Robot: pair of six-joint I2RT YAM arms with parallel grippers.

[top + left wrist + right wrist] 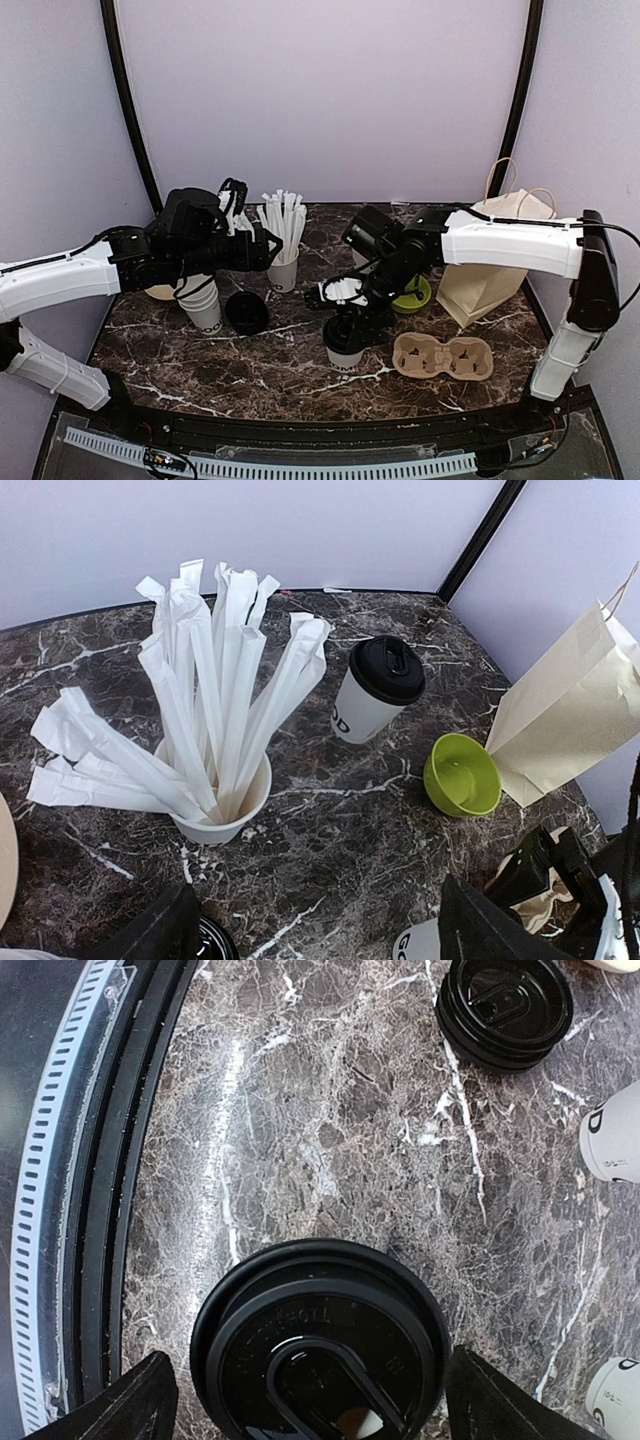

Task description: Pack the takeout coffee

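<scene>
left gripper (315,935): jaws apart, empty. right gripper (310,1400): jaws apart astride the coffee cup (343,352). an off-centre squeeze could tip it.

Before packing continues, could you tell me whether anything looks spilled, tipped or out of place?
Nothing stands out. The near lidded cup and the far lidded cup stand upright, straws sit in their holder, and the table shows no spill.

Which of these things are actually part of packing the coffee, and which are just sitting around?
For the job: front lidded coffee cup, back lidded coffee cup, probably the cardboard cup carrier and paper bag.
Lying about: cup of straws, green bowl, spare lids, lidless cups.
</scene>
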